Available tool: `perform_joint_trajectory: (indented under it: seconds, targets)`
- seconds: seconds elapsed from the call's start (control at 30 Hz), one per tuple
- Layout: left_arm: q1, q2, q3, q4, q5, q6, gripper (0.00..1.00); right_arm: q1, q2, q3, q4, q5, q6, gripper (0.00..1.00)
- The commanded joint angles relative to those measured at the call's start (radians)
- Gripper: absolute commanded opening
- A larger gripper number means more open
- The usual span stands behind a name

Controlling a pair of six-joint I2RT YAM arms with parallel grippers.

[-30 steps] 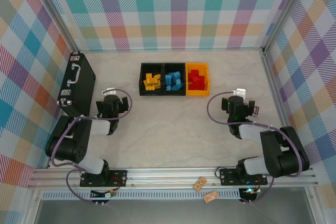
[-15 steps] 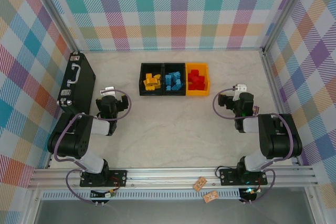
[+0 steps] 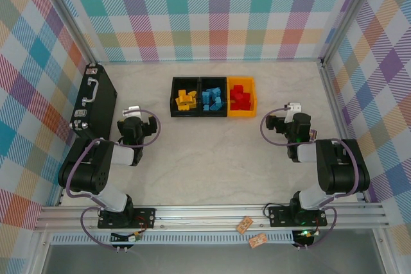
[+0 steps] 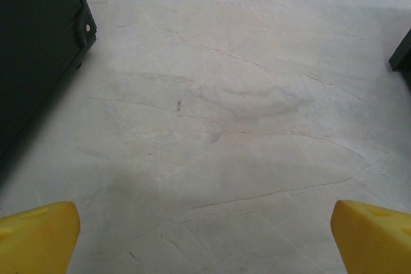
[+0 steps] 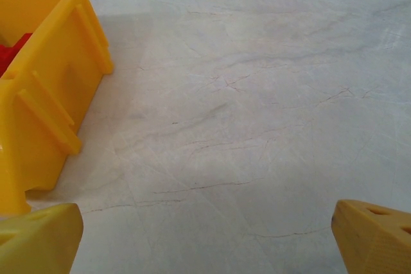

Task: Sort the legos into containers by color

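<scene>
We find the left arm (image 3: 90, 171) folded back on itself, elbow low over its base. The left gripper (image 3: 133, 117) faces the far wall just beside the briefcase (image 3: 93, 102), jaws spread wide and empty over bare table (image 4: 212, 113). Centre-far, the containers (image 3: 200, 114) hold the legos (image 3: 212, 99): yellow at left, blue in the middle, red at right. The right arm (image 3: 337, 171) is folded likewise. The right gripper (image 3: 292, 115) stands near the containers' right end, jaws wide apart, holding nothing.
</scene>
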Motion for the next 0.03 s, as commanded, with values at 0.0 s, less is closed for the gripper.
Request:
perform_joint_trajectory:
  seconds: [0.0]
  targets:
    - [0.012, -0.004, 0.001, 0.042, 0.015, 0.007, 1.0, 0.002, -0.003, 0.011, 0.033, -0.02, 0.0, 0.99]
